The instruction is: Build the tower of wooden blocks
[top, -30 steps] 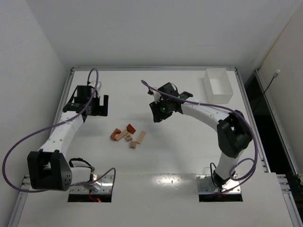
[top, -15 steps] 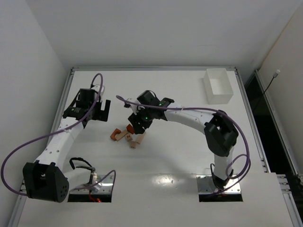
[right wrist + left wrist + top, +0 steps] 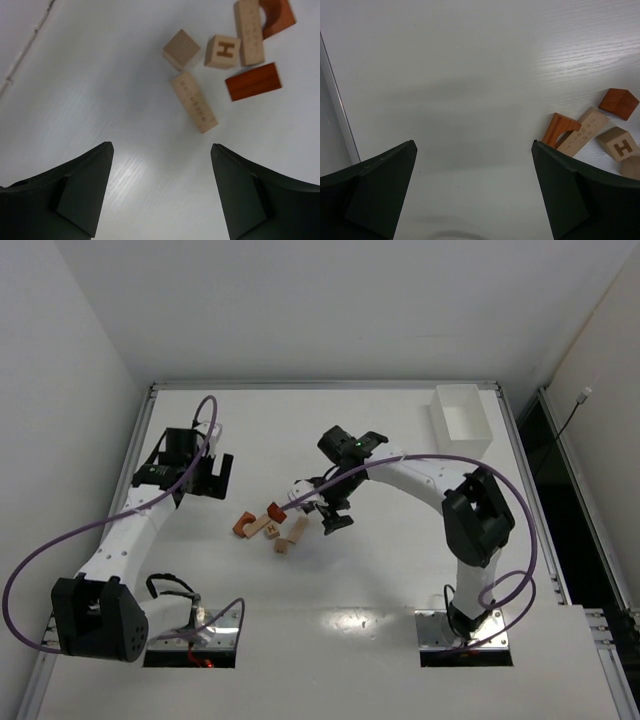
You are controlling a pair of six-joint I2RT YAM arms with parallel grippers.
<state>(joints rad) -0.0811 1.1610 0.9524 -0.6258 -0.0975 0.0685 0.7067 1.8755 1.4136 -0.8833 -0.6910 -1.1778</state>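
The wood blocks (image 3: 272, 528) lie loose and flat on the white table; no wood block tower is in view. In the right wrist view I see a plain tan cube (image 3: 181, 48), an H cube (image 3: 223, 51), two tan planks (image 3: 194, 102), a reddish-brown block (image 3: 253, 81) and an arch (image 3: 276, 15). My right gripper (image 3: 161, 146) hangs open and empty just short of the nearer plank, to the right of the cluster (image 3: 328, 518). My left gripper (image 3: 473, 145) is open and empty, up and left of the blocks (image 3: 212, 482). The arch (image 3: 559, 131) lies beside its right finger.
A white rectangular bin (image 3: 461, 421) stands at the back right of the table. A raised metal rim (image 3: 320, 386) runs along the table's edges. Purple cables loop off both arms.
My right arm swung left over the blocks, then drew back a little to their right, its jaws spreading wide. The blocks stayed where they were. The left arm barely shifted.
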